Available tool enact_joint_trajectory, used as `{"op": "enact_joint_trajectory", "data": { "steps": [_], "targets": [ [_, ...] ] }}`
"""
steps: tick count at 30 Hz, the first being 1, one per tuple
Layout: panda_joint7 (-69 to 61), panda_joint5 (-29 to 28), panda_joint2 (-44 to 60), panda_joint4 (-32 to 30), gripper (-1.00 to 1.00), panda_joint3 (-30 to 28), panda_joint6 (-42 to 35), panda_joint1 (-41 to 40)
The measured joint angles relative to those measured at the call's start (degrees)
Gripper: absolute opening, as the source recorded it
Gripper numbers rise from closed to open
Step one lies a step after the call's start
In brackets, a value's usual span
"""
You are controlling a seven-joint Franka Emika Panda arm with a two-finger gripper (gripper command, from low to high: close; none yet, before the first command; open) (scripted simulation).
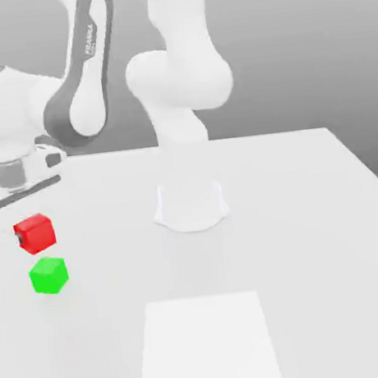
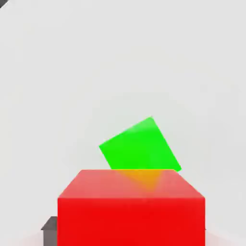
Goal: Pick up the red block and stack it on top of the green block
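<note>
The red block (image 1: 37, 232) hangs a little above the table at the exterior view's left, with my gripper (image 1: 31, 236) shut on it. One dark fingertip (image 1: 19, 238) shows at its side. Just below it and slightly nearer the front, the green block (image 1: 49, 274) rests on the table, apart from the red one. In the hand view the red block (image 2: 130, 207) sits close up between the fingers, a dark finger (image 2: 49, 227) shows beside it, and the green block (image 2: 139, 145) lies on the table beyond, turned at an angle to it.
The arm's white base (image 1: 190, 205) stands mid-table, to the exterior view's right of both blocks. A paler rectangular patch (image 1: 207, 344) lies on the white table (image 1: 313, 236) near the front edge. The table's right edge runs diagonally at the far right.
</note>
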Motion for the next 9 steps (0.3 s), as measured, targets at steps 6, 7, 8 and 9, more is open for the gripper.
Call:
{"op": "enact_joint_trajectory", "data": {
  "steps": [6,7,8,9],
  "targets": [
    [-3.8,5.9,11.1,0.2,1.0,0.7,10.7,0.2],
    [-3.8,5.9,11.1,0.2,1.0,0.7,10.7,0.2],
    [-3.8,5.9,11.1,0.2,1.0,0.7,10.7,0.2],
    [-3.8,5.9,11.1,0.2,1.0,0.7,10.7,0.2]
  ]
}}
